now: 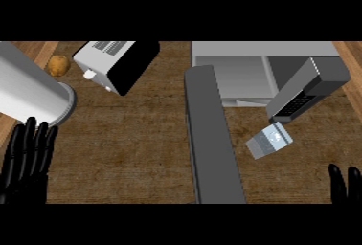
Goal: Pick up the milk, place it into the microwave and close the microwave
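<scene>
The pick-up has not begun — the milk lies on the table just near of the open microwave. Both hands are open and empty; the right hand is nearer and must reach over and grasp it.

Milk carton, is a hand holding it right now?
No, the milk carton lies alone on the counter, with the right hand apart at the lower edge.

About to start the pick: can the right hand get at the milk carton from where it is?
Probably yes: the right hand rests open at the lower right edge, with bare counter between it and the milk carton.
</scene>
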You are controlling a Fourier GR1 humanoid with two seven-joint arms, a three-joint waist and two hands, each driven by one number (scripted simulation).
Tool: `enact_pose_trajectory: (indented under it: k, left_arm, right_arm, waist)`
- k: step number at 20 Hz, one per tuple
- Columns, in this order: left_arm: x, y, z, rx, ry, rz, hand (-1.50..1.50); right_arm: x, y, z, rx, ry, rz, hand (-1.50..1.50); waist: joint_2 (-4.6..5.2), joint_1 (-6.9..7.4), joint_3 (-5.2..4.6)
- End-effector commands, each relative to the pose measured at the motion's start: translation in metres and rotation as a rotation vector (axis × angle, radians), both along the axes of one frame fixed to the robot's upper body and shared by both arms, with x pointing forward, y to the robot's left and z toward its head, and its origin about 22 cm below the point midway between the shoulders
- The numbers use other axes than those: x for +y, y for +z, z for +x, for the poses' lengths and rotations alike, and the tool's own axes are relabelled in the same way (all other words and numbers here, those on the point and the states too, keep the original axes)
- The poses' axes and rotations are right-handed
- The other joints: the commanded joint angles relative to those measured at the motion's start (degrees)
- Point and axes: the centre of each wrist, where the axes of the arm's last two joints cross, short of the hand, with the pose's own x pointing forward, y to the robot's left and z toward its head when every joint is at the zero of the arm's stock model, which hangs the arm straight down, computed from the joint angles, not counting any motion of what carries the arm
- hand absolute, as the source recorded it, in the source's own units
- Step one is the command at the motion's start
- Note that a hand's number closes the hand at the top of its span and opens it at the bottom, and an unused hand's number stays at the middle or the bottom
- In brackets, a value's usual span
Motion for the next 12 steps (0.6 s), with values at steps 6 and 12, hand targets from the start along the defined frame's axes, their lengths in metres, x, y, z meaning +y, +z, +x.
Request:
enact_pose_trajectory:
  k: [6,12]
  left_arm:
    - [0.008,-0.003,-0.037,0.007,0.000,0.002,-1.50]
    - [0.002,-0.016,-0.053,0.002,0.009,0.006,-1.50]
  right_arm:
    - [-0.007,-0.040,0.002,0.031,-0.225,-0.049,-1.50]
    - [0.003,-0.024,0.030,0.041,-0.300,-0.036,-1.50]
  waist:
    - [0.04,0.37,0.01]
    - [0.08,0.47,-0.01]
